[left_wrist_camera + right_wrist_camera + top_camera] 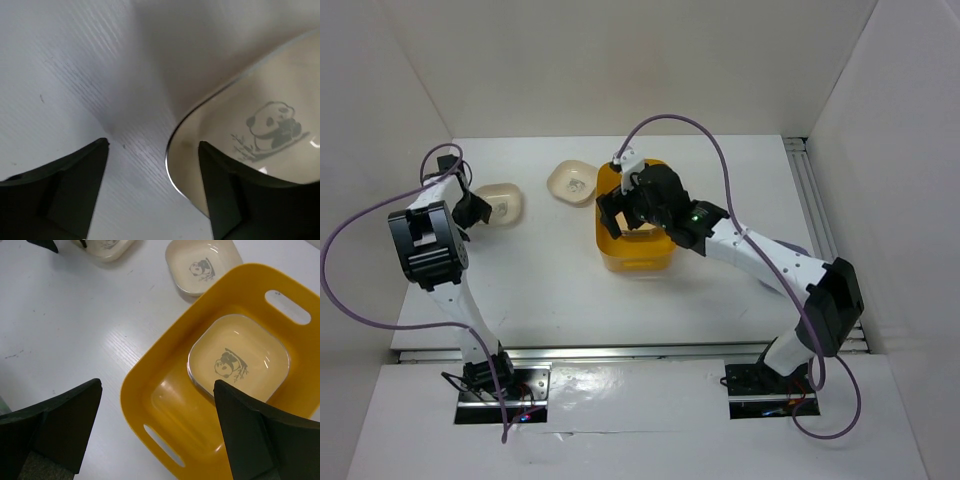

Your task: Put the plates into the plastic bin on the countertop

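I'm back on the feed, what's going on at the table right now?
The right gripper hangs open over the plastic bin, with a yellowish plate lying inside it. Two cream plates are out on the countertop: the nearer plate just beside the bin, and the far-left plate. The left gripper is open, with its fingers straddling the far-left plate's rim and not yet closed on it.
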`<state>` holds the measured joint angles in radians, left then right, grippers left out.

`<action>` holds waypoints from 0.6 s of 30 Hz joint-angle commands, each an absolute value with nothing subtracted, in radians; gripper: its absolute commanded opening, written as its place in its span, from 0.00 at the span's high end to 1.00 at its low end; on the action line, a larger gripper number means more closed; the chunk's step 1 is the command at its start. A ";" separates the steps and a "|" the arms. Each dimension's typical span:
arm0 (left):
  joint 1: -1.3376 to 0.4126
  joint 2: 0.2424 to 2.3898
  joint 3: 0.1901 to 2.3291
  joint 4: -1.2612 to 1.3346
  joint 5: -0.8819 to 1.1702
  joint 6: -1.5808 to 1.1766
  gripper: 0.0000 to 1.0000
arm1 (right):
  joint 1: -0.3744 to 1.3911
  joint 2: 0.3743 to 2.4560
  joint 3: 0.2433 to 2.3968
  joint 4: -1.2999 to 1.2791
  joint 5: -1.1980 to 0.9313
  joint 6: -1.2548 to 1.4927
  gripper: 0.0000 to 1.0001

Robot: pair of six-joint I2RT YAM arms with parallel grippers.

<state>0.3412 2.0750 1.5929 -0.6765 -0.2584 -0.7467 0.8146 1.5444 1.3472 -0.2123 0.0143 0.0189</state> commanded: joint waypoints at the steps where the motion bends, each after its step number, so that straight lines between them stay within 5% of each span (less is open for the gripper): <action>1: 0.334 2.092 1.562 -0.632 -0.285 -0.770 0.21 | 0.816 1.471 1.348 -0.172 0.070 0.035 0.00; 5: 0.334 2.143 1.562 -0.620 -0.285 -0.770 0.51 | 0.816 1.387 1.342 -0.196 0.123 0.066 0.00; 6: 0.334 2.152 1.571 -0.620 -0.285 -0.770 0.63 | 0.816 1.368 1.332 -0.208 0.136 0.066 0.00; 7: 0.325 2.161 1.581 -0.633 -0.285 -0.770 0.87 | 0.816 1.349 1.306 -0.209 0.149 0.066 0.00; 9: 0.325 2.161 1.582 -0.643 -0.307 -0.790 1.00 | 0.816 1.298 1.275 -0.209 0.205 0.090 0.00; 18: 0.192 1.857 1.610 -0.773 -0.469 -0.867 1.00 | 0.649 1.161 1.045 -0.293 0.380 0.283 0.00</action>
<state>0.2501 2.0090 1.5967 -0.6472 -0.3717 -0.8463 0.7067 1.1995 1.1141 -0.2340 0.2726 0.1749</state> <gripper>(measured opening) 0.044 0.999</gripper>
